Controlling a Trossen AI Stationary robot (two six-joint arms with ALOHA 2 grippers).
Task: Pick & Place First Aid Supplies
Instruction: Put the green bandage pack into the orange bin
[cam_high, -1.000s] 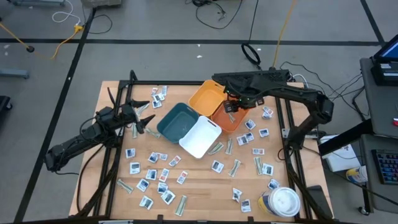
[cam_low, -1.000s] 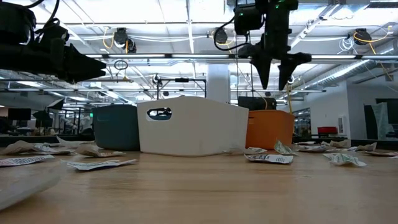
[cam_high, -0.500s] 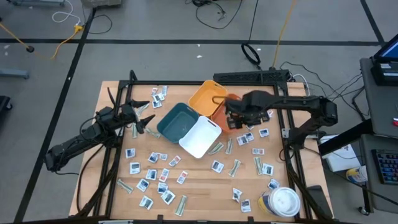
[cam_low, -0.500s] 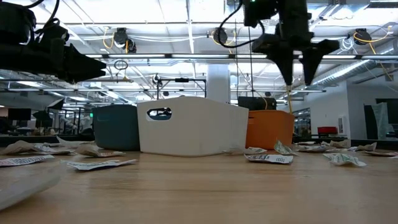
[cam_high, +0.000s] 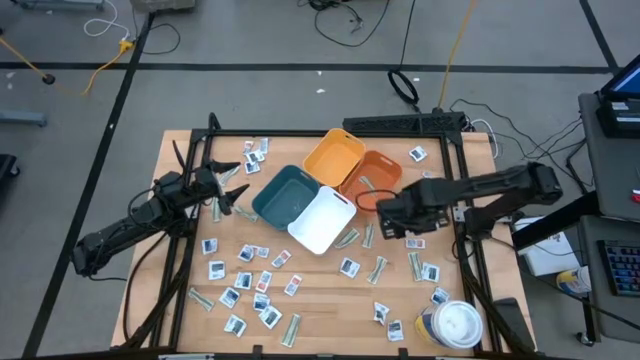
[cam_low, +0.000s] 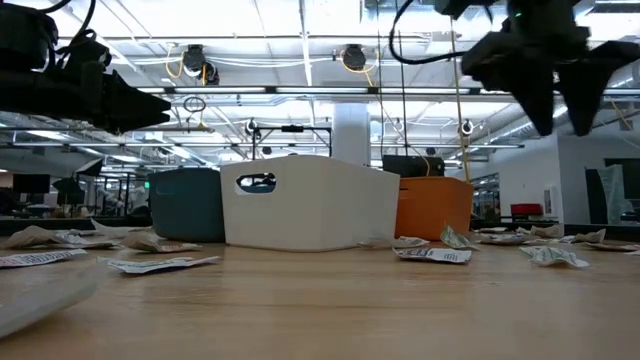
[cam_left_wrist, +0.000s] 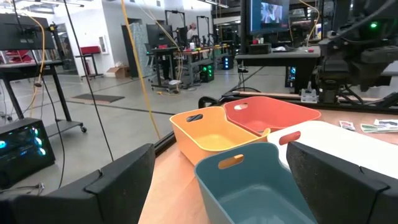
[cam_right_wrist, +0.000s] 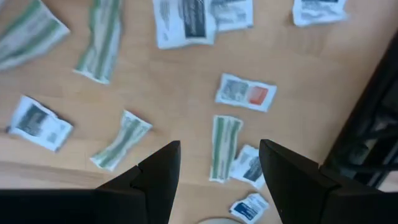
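I have barely started: one strip (cam_high: 366, 181) lies in the orange bin (cam_high: 375, 178), packets (cam_high: 245, 277) litter the table from 3 to 9 o'clock, right gripper (cam_high: 392, 220) half-spread and empty, left gripper (cam_high: 232, 184) wide.

You won't find any text you can read here. The small white square packets (cam_right_wrist: 245, 92) and narrow grey-green wrapped strips (cam_right_wrist: 222, 148) scattered on the wooden table (cam_right_wrist: 155, 93) carry dark print and coloured marks, but all of it is too blurred to make out.
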